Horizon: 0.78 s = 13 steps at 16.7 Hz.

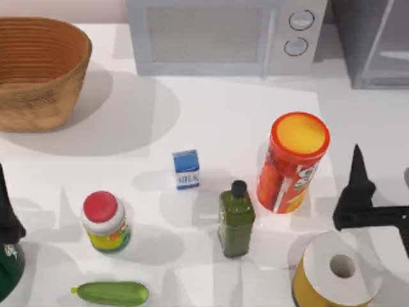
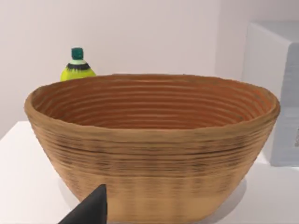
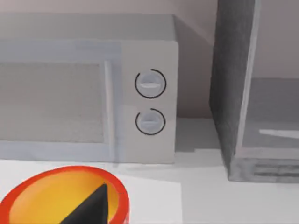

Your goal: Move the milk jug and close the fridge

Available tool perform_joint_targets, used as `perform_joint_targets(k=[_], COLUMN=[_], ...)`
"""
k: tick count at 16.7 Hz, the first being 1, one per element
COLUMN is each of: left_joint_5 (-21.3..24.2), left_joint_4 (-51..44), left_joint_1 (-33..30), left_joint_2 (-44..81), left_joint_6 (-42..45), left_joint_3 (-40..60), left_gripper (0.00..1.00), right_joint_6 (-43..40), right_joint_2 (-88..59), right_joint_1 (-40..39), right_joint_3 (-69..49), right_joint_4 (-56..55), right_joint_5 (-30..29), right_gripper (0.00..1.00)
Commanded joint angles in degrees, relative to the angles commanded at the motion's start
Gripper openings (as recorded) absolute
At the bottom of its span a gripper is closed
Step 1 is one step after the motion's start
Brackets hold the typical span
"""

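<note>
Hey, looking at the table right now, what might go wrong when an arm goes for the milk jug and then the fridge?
1. The milk jug is small and stands close to the taller green bottle; a reach from the right might tip the bottle.
2. The orange chip can stands between the right tool and the jug, so a direct path may clip it.
3. The fridge sits right beside the microwave, leaving little room on that side.

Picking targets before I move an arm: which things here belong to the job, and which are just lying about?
Job:
milk jug
fridge

Lying about:
microwave
basket
chips can
green bottle
red-lidded jar
cucumber
tape roll
</note>
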<state>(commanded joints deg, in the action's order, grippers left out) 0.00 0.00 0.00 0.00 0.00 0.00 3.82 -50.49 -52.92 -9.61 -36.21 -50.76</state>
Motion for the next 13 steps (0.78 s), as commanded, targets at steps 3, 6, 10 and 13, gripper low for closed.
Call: perform_joint_targets(k=[3, 6, 10, 13], left_joint_5=[0.0, 0.0, 0.0, 0.0], left_joint_4=[0.0, 0.0, 0.0, 0.0], left_joint_1=[0.0, 0.0, 0.0, 0.0], left_joint_2=[0.0, 0.0, 0.0, 0.0], left_joint_6=[0.0, 0.0, 0.0, 0.0], left_joint_3=[0.0, 0.0, 0.0, 0.0], left_gripper=[1.00, 1.00, 1.00, 1.00], right_joint_6=[3.6, 8.3, 15.3, 20.5], right_joint_2=[-8.4, -18.8, -34.1, -45.1], right_joint_1=[-0.2, -0.7, -1.8, -2.8], right_joint_3=[-10.0, -21.9, -38.8, -50.7], right_joint_4=[6.8, 15.1, 27.2, 36.0], right_joint_5=[2.7, 5.9, 11.0, 15.0], right_gripper=[1.00, 1.00, 1.00, 1.00])
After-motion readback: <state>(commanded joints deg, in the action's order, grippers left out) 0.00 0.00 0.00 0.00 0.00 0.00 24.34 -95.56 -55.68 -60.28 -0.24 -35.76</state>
